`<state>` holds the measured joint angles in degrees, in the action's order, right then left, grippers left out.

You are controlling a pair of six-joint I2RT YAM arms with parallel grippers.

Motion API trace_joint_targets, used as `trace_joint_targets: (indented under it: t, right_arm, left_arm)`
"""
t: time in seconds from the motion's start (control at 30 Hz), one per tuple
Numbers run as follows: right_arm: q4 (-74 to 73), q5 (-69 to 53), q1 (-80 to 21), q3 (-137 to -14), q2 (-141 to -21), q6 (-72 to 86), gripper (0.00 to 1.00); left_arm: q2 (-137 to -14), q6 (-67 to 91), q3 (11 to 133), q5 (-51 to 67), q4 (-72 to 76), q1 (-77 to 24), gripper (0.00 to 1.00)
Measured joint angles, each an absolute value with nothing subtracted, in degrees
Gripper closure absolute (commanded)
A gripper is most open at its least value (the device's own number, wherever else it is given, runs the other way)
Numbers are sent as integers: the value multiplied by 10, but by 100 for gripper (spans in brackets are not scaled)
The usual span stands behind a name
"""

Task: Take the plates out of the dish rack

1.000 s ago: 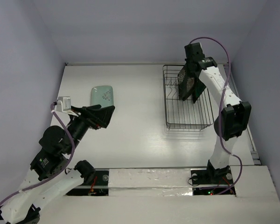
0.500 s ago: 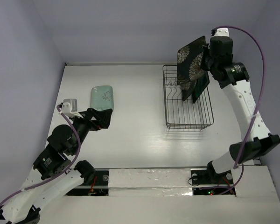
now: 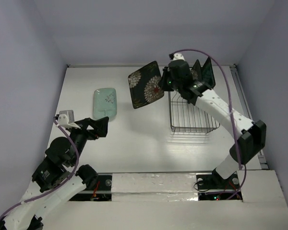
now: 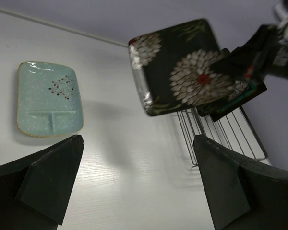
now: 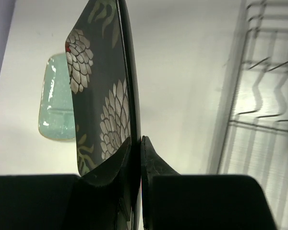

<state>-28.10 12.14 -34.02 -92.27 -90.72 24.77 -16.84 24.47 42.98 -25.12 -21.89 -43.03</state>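
My right gripper [image 3: 164, 82] is shut on the edge of the black plate with white flowers [image 3: 146, 85] and holds it tilted in the air, left of the dish rack [image 3: 194, 117]. In the right wrist view the fingers [image 5: 136, 140] pinch the plate [image 5: 105, 96] edge-on. The dark-rimmed plate with the teal centre [image 3: 204, 72] stands upright in the rack's far end. The pale mint-green plate [image 3: 105, 102] lies flat on the table at the left. My left gripper [image 3: 98, 125] is open and empty, near that plate's front edge; its view shows the mint plate [image 4: 49, 104] and the flower plate [image 4: 180, 67].
The wire rack [image 4: 225, 134] stands at the right of the white table [image 3: 134, 134], close to the right wall. The back wall runs just behind the rack. A small white box [image 3: 66, 116] rides on my left wrist.
My right gripper has lifted the flower plate out of the rack and carried it left over the table. My left arm has drawn back a little toward the near edge.
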Motion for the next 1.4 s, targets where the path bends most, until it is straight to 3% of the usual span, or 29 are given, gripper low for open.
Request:
trace_joint_targets:
  t: [0.03,0.27,0.4,0.53,0.63,0.87,0.93,0.97,1.07,1.27,1.4]
  right_arm:
    - [-269,118,-349,-914,-920,262,100]
    - [-212,133,-382,-878,-1006,332,100]
    - [-182,154,-395,-861,-1033,353,100]
    - [-161,157,-402,-835,-1044,370,100]
    - [-144,159,-406,-814,-1052,382,100]
    - [-102,163,-410,-777,-1066,415,100]
    - [-88,162,-411,-766,-1066,423,91]
    - [-82,161,-412,-761,-1066,427,81]
    - [-76,158,-412,-755,-1067,431,69]
    - [-82,152,-412,-742,-1087,424,59]
    - [-99,152,-413,-742,-1112,413,58]
  left_arm:
    - [-162,244,430,-252,-219,-430,4]
    - [-162,241,427,-253,-218,-430,65]
    - [-164,238,427,-251,-219,-430,76]
    - [-164,238,427,-251,-219,-430,74]
    - [-164,238,427,-251,-219,-430,57]
    - [-166,239,427,-253,-219,-430,41]
    - [-166,240,427,-253,-219,-430,39]
    - [-166,240,427,-253,-219,-430,38]
    - [-166,240,427,-253,-219,-430,38]
    - [-166,240,427,-253,-219,-430,37]
    - [-162,240,427,-254,-220,-430,37]
